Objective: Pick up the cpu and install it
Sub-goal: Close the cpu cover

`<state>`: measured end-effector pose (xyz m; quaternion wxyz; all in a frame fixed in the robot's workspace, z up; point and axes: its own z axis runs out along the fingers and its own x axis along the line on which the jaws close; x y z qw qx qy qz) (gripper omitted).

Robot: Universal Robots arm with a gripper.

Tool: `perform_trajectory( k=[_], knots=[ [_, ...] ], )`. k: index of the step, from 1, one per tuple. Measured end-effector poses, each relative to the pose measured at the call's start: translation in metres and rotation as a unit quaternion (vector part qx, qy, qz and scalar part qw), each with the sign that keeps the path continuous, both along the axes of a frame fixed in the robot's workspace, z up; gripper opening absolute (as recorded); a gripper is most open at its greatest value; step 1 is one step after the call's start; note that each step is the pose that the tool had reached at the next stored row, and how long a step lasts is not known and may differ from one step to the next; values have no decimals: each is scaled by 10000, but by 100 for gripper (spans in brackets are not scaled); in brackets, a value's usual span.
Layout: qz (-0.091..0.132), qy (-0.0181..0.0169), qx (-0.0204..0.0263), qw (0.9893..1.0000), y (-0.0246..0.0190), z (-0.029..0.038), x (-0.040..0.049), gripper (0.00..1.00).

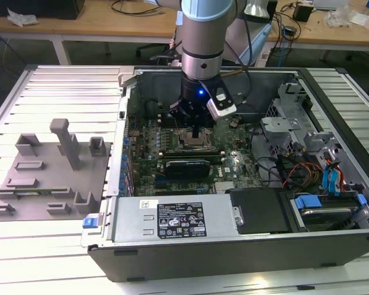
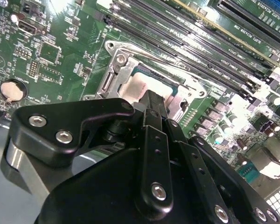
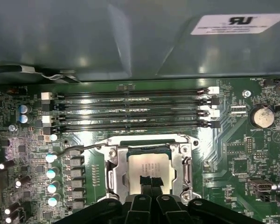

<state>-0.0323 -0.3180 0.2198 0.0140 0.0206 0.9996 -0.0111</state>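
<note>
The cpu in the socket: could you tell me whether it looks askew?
Nothing stands out: the cpu lies square within the socket frame, its edges parallel to the frame's, beneath the gripper.

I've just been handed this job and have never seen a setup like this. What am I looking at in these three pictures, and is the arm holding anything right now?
One robot arm works over an open computer case that lies on a slatted metal table. The exterior view looks on from outside. Both wrist views come from cameras riding on the arm, looking past its gripper at the green motherboard. The cpu, the pale square chip, lies in the metal-framed socket beside the long memory slots. The jaws are closed together, with their tips down on the chip's top. They pinch nothing, so nothing is being carried. On the table, at the exterior view's left, stands a grey fixture of plastic blocks.
</note>
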Motion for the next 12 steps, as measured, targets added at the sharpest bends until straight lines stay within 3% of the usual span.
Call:
perform_trajectory(
  k=[7,12],
  knots=[
    [0,-8,0,10000,8,-25,-151,11],
    [0,-12,0,10000,7,-62,-204,11]
  ],
)
